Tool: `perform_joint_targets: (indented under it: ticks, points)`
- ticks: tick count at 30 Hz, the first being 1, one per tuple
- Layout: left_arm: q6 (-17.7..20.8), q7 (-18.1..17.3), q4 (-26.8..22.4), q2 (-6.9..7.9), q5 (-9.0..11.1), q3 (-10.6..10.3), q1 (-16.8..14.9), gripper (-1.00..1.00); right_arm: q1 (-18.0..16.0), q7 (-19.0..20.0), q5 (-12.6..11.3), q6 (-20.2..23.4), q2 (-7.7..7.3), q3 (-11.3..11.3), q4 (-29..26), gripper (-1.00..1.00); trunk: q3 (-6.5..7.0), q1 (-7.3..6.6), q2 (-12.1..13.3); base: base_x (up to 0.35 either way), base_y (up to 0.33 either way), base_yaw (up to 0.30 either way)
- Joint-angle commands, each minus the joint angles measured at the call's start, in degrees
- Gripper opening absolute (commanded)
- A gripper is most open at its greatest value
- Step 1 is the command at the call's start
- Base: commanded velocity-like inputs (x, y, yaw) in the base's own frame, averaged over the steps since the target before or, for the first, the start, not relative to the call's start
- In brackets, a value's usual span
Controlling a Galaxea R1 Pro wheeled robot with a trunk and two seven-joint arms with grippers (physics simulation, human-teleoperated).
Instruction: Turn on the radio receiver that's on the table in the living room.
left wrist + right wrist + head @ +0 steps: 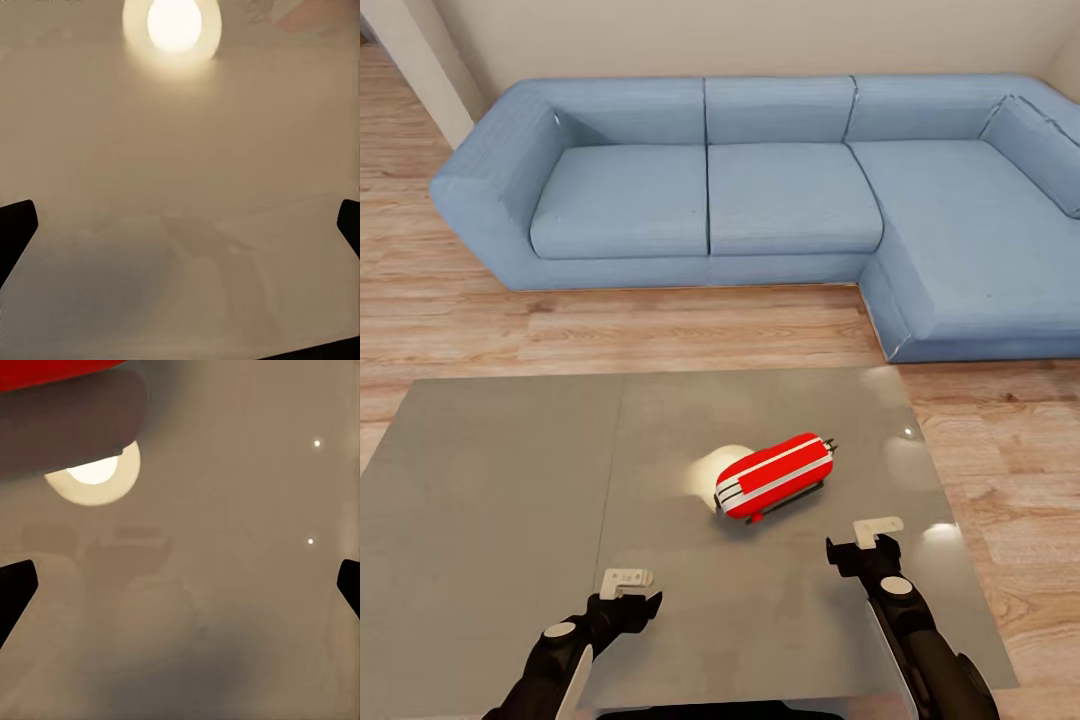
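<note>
The red radio receiver (775, 476) lies on its side with its white bands up, right of the centre seam on the glossy grey table (490, 500). A strip of its red body (60, 370) shows in the right wrist view. My right gripper (877, 527) hovers over the table just right of and nearer than the radio, apart from it. Its dark fingertips (15, 589) are spread wide, so it is open and holds nothing. My left gripper (627, 578) hangs over the table's near middle, left of the radio, also open with its fingertips (15, 225) wide apart and nothing between them.
A blue L-shaped sofa (760, 190) runs along the far wall and down the right side, with light wood floor (660, 335) between it and the table. A bright lamp reflection (710, 470) sits on the tabletop beside the radio.
</note>
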Motion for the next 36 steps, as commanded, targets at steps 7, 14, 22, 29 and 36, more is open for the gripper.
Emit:
perform_joint_targets:
  ticks: [7, 14, 22, 29, 36]
  points:
    - [-0.13, 0.24, 0.01, 0.00, 0.00, 0.00, 0.00, 1.00, 0.00, 0.08, -0.11, -0.01, -0.26, 0.03, 0.02, 1.00, 0.00, 0.00, 0.00, 0.000, 0.000, 0.000]
    - [-0.45, 0.01, -0.05, -0.02, 0.08, 0.00, 0.00, 1.00, 0.00, 1.47, -0.21, -0.01, -0.34, 0.11, 0.20, 1.00, 0.00, 0.00, 0.00, 0.000, 0.000, 0.000]
    - [-0.95, 0.03, -1.35, -0.19, 0.00, -0.52, -0.18, 1.00, -0.28, 3.17, 0.69, 0.17, -0.09, -0.40, -1.01, 1.00, 0.00, 0.00, 0.00, 0.000, 0.000, 0.000]
    - [-1.56, -0.12, -2.85, -0.13, 0.02, -0.40, -0.14, 1.00, -0.28, 3.21, 0.89, 1.47, -0.34, -0.28, -1.45, 1.00, 0.00, 0.00, 0.00, 0.000, 0.000, 0.000]
    - [-1.73, -0.10, -5.10, -0.16, 0.08, -0.44, -0.12, 1.00, -0.22, 3.33, 0.85, 3.71, -0.57, -0.34, -3.53, 1.00, 0.00, 0.00, 0.00, 0.000, 0.000, 0.000]
